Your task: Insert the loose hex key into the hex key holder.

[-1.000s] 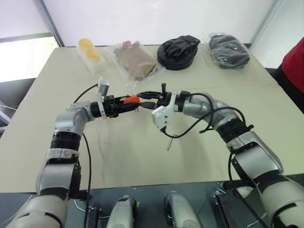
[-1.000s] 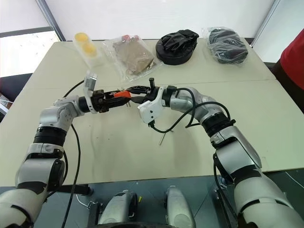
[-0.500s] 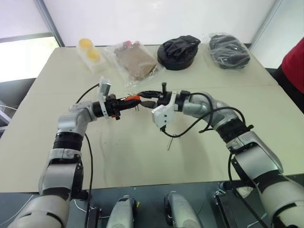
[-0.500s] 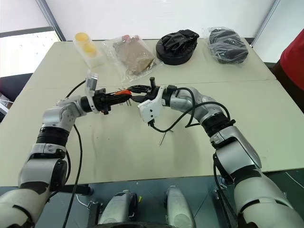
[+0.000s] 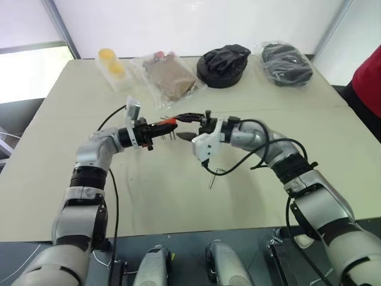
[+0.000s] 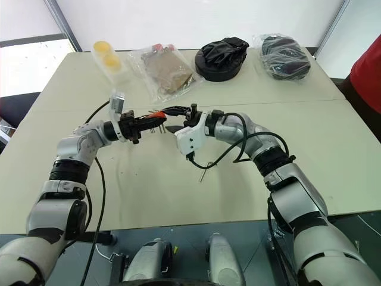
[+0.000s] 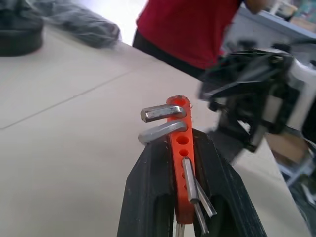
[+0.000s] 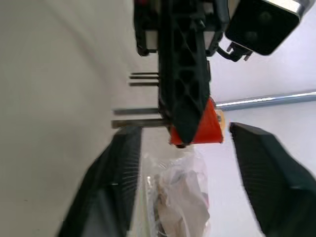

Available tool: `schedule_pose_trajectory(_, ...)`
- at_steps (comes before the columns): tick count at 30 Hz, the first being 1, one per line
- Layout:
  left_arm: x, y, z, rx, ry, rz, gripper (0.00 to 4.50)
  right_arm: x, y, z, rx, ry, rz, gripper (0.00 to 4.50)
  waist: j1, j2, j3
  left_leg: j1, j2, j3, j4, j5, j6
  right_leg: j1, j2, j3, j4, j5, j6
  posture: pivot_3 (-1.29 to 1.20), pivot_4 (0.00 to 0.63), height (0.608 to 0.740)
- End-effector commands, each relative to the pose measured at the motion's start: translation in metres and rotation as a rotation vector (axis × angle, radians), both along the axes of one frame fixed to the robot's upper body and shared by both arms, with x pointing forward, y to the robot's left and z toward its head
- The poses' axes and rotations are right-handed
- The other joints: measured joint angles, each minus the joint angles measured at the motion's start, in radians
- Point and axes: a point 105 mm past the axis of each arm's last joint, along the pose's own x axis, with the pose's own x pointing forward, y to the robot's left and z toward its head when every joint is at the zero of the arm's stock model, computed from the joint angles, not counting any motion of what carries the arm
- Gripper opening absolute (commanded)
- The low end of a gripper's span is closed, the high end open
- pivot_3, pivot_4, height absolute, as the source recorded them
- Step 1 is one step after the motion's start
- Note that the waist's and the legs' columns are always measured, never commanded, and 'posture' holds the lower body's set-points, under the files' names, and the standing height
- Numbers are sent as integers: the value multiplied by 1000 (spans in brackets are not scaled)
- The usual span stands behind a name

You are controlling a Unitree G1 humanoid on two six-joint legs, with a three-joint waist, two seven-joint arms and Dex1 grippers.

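The hex key holder [image 5: 168,122], an orange-red block with short grey keys sticking out, hangs above the table's middle. My left gripper [image 7: 180,160] is shut on it, one black finger [image 7: 148,192] on each side. My right gripper [image 5: 180,126] faces it from the right and stands open. Its fingers [image 8: 118,182] straddle the holder's [image 8: 200,129] free end without touching. The loose hex key [image 5: 211,179], a thin grey rod, lies on the table under my right wrist, beside a black cable.
Along the table's far edge lie a bag with yellow cups [image 5: 112,65], a clear bag of brown items [image 5: 169,76], a black round object [image 5: 224,64] and a bagged black bundle [image 5: 287,62]. A person in red [image 5: 370,77] stands at the right.
My left gripper closed on the holder, then my right gripper opened and let go of it. The holder and both hands stayed where they were.
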Motion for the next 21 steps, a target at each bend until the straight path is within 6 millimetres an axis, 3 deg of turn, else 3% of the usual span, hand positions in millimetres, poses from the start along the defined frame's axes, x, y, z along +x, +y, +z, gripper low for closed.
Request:
schedule_pose_trajectory(1,-1,3,15,-16,-68,7,0,0,-6,5,-13,-26,-16,4446,0,0,0,0,0,0,0,0,0,0,0,0,0,0,0,0,150,740)
schedule_pose_trajectory(5,-4,5,9,36,-94,19,0,7,-26,2,22,31,-112,4446,3,0,0,0,0,0,1,0,0,0,-1,0,1,0,0,0,150,740)
schedule_pose_trajectory(8,-10,10,1,166,-181,31,0,10,-64,-4,238,416,-330,4446,6,0,0,0,0,0,1,0,0,0,-1,0,1,0,0,0,150,740)
schedule_pose_trajectory(12,-19,14,1,242,-262,35,0,-23,-85,-9,503,1016,-478,4446,17,0,0,-1,3,-2,1,0,0,0,-1,0,2,0,0,0,150,740)
schedule_pose_trajectory(14,-26,13,-1,290,-301,22,0,-50,-88,-16,483,1236,-523,4446,24,0,0,0,4,-3,2,0,0,-2,-2,1,6,0,0,0,150,740)
schedule_pose_trajectory(17,-36,9,-5,322,-326,7,0,-82,-91,-20,425,1413,-570,4446,31,0,0,2,3,-3,2,0,0,0,-3,0,7,-1,-2,0,150,740)
schedule_pose_trajectory(21,-44,2,-6,304,-318,1,0,-98,-94,-22,453,1552,-620,4446,32,0,0,5,3,-2,2,0,0,3,-2,0,6,-3,-5,0,150,740)
